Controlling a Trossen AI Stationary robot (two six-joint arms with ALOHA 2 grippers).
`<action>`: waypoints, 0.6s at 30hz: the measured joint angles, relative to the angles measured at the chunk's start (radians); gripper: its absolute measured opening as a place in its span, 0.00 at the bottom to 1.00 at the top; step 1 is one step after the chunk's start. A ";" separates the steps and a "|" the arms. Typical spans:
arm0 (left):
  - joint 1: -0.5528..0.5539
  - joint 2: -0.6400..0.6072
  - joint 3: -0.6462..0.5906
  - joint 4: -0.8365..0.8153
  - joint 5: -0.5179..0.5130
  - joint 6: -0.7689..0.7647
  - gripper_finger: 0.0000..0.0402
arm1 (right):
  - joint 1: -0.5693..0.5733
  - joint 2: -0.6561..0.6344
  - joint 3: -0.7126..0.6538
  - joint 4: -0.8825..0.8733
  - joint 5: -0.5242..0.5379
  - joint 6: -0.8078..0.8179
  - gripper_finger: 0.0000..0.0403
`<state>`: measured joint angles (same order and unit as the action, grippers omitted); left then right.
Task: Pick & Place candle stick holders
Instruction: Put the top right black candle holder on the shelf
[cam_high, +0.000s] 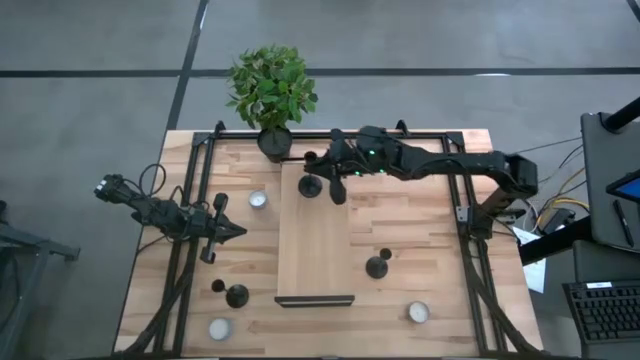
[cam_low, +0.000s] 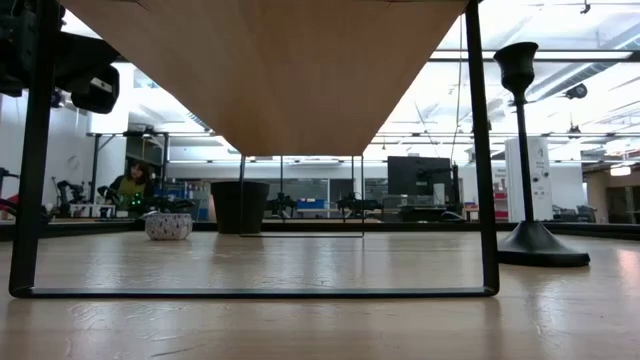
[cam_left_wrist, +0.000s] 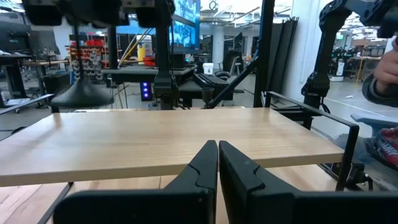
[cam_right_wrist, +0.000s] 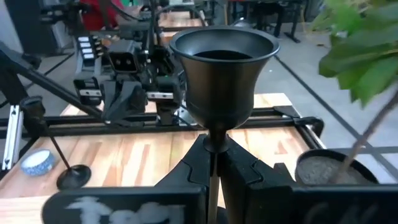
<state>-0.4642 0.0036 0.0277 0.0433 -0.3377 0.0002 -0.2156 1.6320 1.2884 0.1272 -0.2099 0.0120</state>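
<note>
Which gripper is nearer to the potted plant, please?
Right. The right gripper sits just beside the potted plant at the table's far edge; the left gripper waits farther away, toward the table's left side.

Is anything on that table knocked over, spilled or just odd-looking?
Nothing stands out. The candle stick holders that show clearly stand upright: one right of the raised wooden shelf, one to its left. The right gripper is shut on the stem of another holder. The tealights sit flat, and the plant pot is upright.

Grey concrete floor (cam_high: 90, 40); open workshop, bright ceiling lights (cam_low: 560, 40), desks beyond.
</note>
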 joint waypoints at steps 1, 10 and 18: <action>0.000 0.000 0.000 0.000 0.000 0.000 0.03 | -0.004 0.019 0.014 -0.001 -0.007 0.000 0.03; 0.000 0.000 0.000 0.000 0.000 0.000 0.03 | -0.072 0.131 0.081 0.015 -0.086 -0.009 0.03; 0.000 0.000 0.000 -0.001 0.000 0.000 0.03 | -0.105 0.161 0.097 0.069 -0.105 -0.031 0.03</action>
<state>-0.4641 0.0032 0.0274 0.0424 -0.3378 0.0002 -0.3208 1.7929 1.3849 0.1958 -0.3151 -0.0193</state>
